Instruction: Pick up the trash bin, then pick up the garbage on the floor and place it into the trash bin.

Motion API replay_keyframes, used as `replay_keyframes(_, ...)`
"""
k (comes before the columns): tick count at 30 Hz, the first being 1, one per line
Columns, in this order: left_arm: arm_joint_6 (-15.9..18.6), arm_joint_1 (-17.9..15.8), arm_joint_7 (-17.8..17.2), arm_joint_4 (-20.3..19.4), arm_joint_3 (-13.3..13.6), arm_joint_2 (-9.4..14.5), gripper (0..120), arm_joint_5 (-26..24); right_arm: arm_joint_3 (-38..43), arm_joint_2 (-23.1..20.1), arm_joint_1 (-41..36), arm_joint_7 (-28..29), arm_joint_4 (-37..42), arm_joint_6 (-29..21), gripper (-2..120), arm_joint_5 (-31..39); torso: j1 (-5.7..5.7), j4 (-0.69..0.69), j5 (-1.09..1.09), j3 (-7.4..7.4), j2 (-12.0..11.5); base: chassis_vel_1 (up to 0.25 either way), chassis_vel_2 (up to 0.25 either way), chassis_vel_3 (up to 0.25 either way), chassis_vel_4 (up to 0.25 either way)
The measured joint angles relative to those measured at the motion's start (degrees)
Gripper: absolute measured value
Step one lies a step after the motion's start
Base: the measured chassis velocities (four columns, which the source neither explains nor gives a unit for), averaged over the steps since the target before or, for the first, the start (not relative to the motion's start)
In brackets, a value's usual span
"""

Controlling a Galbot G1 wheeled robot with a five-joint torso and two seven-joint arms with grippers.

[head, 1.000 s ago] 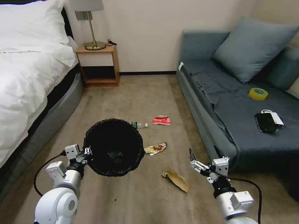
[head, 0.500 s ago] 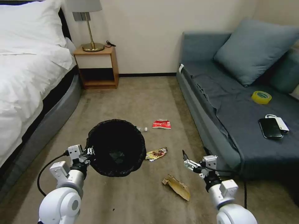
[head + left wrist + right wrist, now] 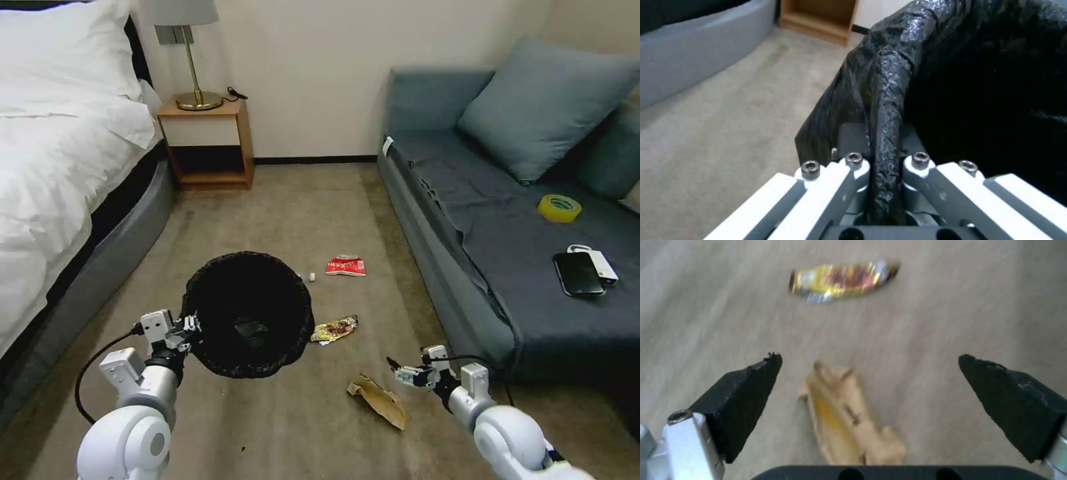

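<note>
The trash bin [image 3: 250, 313], lined with a black bag, hangs tilted above the carpet, and my left gripper [image 3: 191, 327] is shut on its rim. The left wrist view shows the bag-covered rim of the trash bin [image 3: 987, 83] pinched in my left gripper [image 3: 882, 140]. The garbage lies on the floor: a brown paper bag [image 3: 379, 400], a yellow-brown wrapper [image 3: 335, 329], a red-and-white packet [image 3: 346, 266] and a bottle [image 3: 309, 276] mostly hidden behind the bin. My right gripper [image 3: 398, 371] is open, low and just right of the paper bag. Seen from the right wrist, that gripper [image 3: 869, 357] straddles the paper bag [image 3: 849, 416], with the wrapper [image 3: 842, 280] beyond.
A bed [image 3: 60, 173] runs along the left and a grey sofa [image 3: 507, 253] along the right. On the sofa lie a yellow tape roll [image 3: 559, 208] and a black phone [image 3: 578, 273]. A nightstand [image 3: 207, 143] with a lamp stands at the far wall.
The head camera shifted a little at first. My right gripper has dropped toward the floor and moved in beside the paper bag. The left gripper still holds the bin in much the same place.
</note>
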Motion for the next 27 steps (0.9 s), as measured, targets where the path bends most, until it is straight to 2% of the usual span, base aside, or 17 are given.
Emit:
replay_keyframes(3,0.3,-0.1,0.4,0.1,-1.3,0.4,4,-0.6,-6.9,-2.4,7.1,-0.8,-5.1,-3.7,100,6.6,0.0,0.01,0.0,0.0,0.0,0.0,0.0,0.0,0.0)
replay_keyframes(4,0.3,-0.1,0.4,0.1,-1.3,0.4,4,-0.6,-6.9,-2.4,7.1,-0.8,-5.1,-3.7,100,6.6,0.0,0.01,0.0,0.0,0.0,0.0,0.0,0.0,0.0)
replay_keyframes(8,0.2,-0.2,0.9,1.5,-2.3,0.5,4,-0.7,-15.7,-4.1,16.0,-3.1,-12.9,-5.0,100,11.0,0.0,0.01,-0.01,0.0,0.0,0.0,0.0,0.0,0.0)
replay_keyframes(12,-0.2,-0.3,1.6,2.6,-2.8,0.6,4,-0.8,-20.5,-5.6,19.1,-6.1,-15.8,-5.5,100,12.5,0.0,0.01,-0.01,0.0,0.0,0.0,0.0,0.0,0.0)
replay_keyframes(19,-0.9,-0.7,2.5,4.3,-3.4,1.0,4,-1.0,-22.1,-6.5,19.2,-8.9,-17.5,-5.4,100,8.9,0.0,-0.01,-0.02,0.0,0.0,0.0,0.0,0.0,0.0)
replay_keyframes(27,-1.4,-1.1,2.9,5.6,-2.5,1.2,4,-1.0,-22.4,-3.7,19.0,-10.1,-20.3,-3.5,100,3.2,0.0,0.0,-0.01,0.0,0.0,0.0,0.0,0.0,0.0)
